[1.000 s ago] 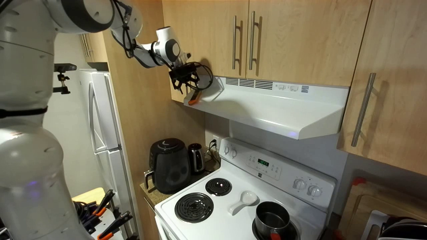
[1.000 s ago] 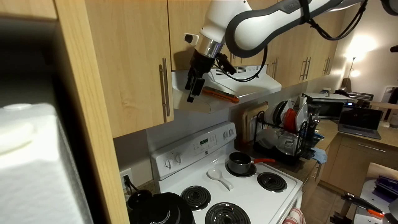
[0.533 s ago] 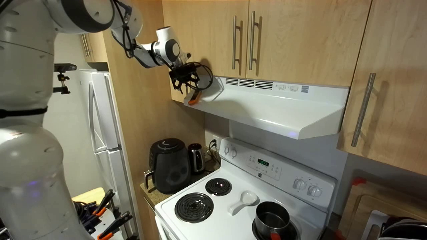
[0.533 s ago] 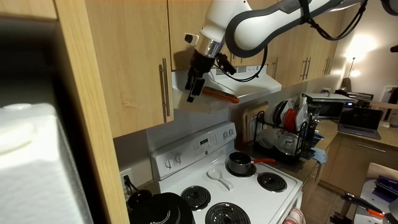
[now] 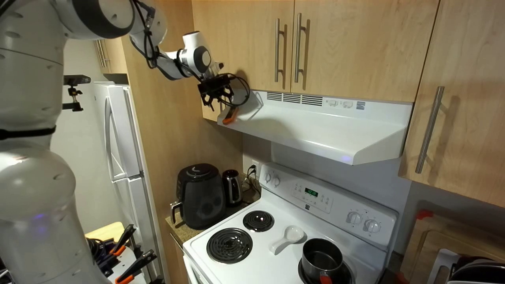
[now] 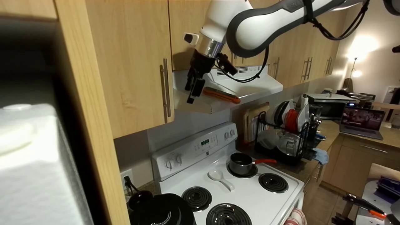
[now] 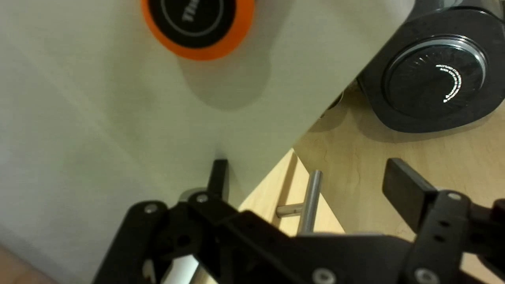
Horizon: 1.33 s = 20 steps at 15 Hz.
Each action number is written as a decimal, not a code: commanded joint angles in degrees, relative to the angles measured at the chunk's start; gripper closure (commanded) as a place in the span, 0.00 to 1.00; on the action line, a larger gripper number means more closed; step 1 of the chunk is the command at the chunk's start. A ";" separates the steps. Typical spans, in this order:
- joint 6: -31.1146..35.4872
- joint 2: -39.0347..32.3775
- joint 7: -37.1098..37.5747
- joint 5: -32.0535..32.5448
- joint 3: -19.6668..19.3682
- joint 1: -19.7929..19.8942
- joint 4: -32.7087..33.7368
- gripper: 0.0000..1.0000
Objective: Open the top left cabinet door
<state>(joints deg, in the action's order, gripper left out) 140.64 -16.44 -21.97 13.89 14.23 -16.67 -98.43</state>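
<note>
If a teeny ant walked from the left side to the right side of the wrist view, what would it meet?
Orange-and-black gadget → cabinet door handle → black air fryer. I left out the tool and the white hood, because they overlap the others.

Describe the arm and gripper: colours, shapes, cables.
The arm is white and rounded with dark grey trim; black straps hold black cables along it. Beyond a silver collar, the gripper is black and angular, with blocky fingers and silver screw heads.
</note>
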 commanded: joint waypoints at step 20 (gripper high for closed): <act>-1.52 5.58 46.54 29.68 -2.00 -11.03 -3.68 0.00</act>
<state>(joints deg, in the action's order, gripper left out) 140.25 -12.29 17.25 38.70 12.63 -26.59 -100.61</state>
